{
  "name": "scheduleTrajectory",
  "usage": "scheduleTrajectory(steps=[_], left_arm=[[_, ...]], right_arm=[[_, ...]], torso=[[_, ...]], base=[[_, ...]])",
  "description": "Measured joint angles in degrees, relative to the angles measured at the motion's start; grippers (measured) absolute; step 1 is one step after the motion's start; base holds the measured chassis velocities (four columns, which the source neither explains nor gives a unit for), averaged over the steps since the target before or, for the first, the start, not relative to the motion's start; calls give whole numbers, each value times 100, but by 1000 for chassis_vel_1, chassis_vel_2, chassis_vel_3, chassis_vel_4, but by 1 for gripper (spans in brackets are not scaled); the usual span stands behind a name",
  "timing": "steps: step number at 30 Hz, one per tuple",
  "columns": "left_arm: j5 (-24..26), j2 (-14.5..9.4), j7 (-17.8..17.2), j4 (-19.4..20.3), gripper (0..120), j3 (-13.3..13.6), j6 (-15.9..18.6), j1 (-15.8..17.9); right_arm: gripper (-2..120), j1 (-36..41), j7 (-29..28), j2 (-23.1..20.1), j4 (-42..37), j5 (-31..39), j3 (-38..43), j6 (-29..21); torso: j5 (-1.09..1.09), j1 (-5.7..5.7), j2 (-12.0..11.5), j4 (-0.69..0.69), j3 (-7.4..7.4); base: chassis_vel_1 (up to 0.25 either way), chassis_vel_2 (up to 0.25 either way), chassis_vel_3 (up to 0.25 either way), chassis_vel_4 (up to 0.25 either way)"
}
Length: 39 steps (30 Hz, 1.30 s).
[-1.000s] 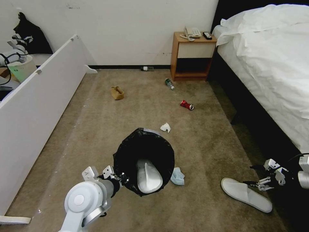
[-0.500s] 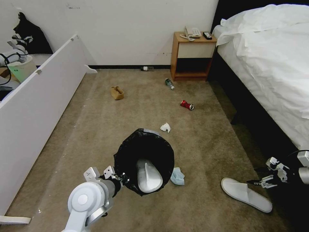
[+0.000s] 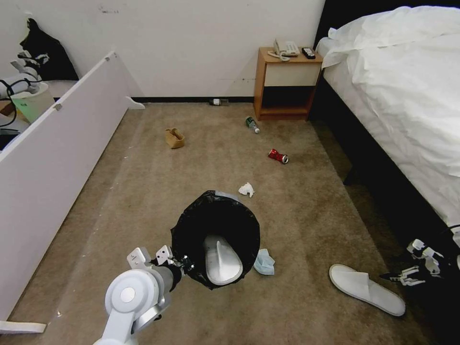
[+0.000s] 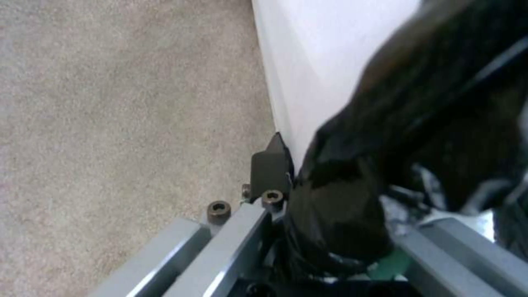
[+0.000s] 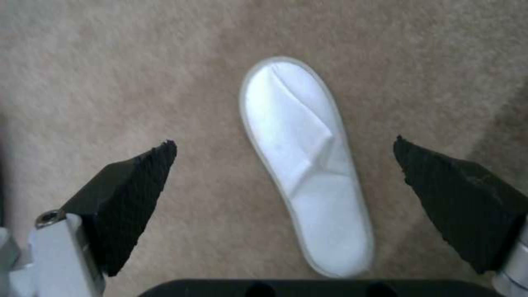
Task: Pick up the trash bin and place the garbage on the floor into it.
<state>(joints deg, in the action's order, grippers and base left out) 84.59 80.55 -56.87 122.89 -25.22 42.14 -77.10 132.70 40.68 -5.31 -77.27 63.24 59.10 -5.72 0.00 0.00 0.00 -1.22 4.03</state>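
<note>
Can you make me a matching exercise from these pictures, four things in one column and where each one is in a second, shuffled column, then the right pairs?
Things:
1. White slipper with no mate beside it
2. Crushed red metal can
3. Light blue face mask
4. Beige corded telephone

Places:
A. On the wooden nightstand
B. On the carpet against the black-lined trash bin, on its bed side
C. On the carpet beside the open right gripper
D. On open carpet in front of the nightstand

Pairs: 1-C, 2-D, 3-B, 4-A
</note>
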Motion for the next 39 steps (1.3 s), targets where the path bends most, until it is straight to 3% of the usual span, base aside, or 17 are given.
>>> scheduleTrajectory(steps=[22,39], left_arm=[[0,7,172,-144,0,-210,0,71],[-76,38,263,-166,0,-263,0,97]], right_arm=[[100,1013,98,-1492,720,-399,338,53],[100,1064,519,-2021,920,-776,283,158]], torso=[[-1,0,0,1,1],[-1,0,0,0,1]], base=[[0,0,0,0],[0,0,0,0]])
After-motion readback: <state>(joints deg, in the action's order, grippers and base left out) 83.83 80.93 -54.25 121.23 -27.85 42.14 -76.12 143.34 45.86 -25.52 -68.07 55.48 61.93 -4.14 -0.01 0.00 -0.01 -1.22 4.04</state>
